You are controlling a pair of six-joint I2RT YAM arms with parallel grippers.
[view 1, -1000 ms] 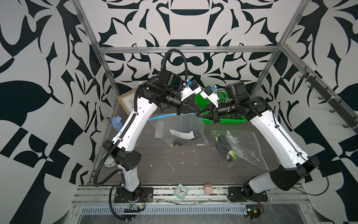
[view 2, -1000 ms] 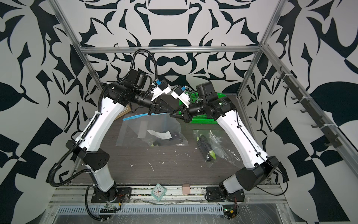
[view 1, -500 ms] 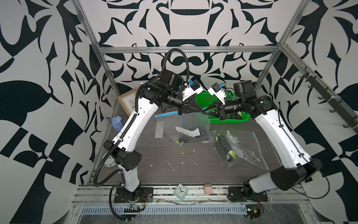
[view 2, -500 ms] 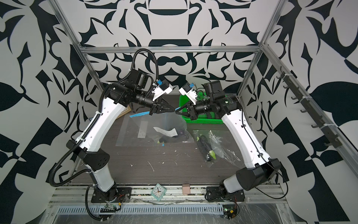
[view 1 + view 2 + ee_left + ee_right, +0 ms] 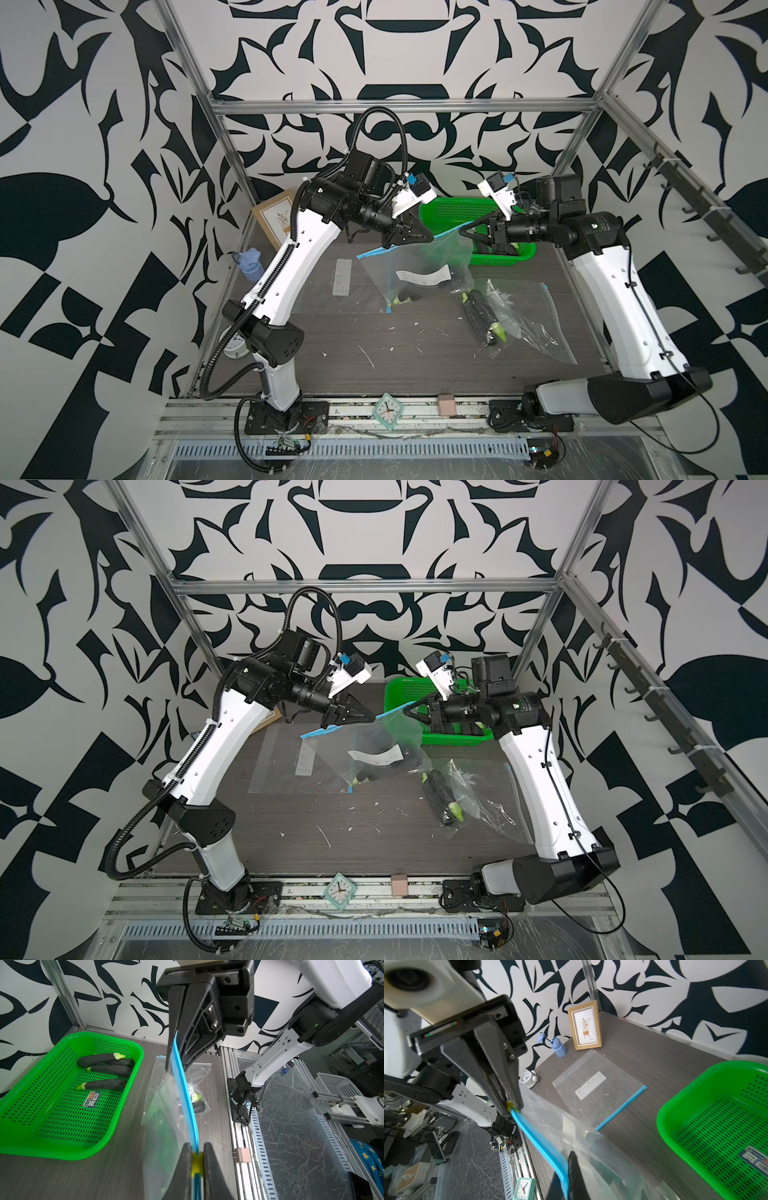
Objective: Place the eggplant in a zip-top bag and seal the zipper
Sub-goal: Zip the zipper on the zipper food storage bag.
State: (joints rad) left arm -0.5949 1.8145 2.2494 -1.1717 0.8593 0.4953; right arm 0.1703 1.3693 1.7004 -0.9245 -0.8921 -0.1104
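Two closed hands point(image 5: 197, 1158) point(image 5: 565, 1165) on bag zipper point(image 5: 184, 1088)

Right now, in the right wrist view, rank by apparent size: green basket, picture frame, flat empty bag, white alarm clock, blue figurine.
1. green basket, though cut off at the edge
2. flat empty bag
3. picture frame
4. blue figurine and white alarm clock: too alike to rank

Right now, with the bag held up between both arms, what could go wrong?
1. The left jaws pinch the blue strip at the small yellow slider. It may slip out and leave the blue zipper partly unsealed.
2. The right jaws hold only the zipper's end, while the eggplant sits low in the bag. Its weight could pull the strip free.
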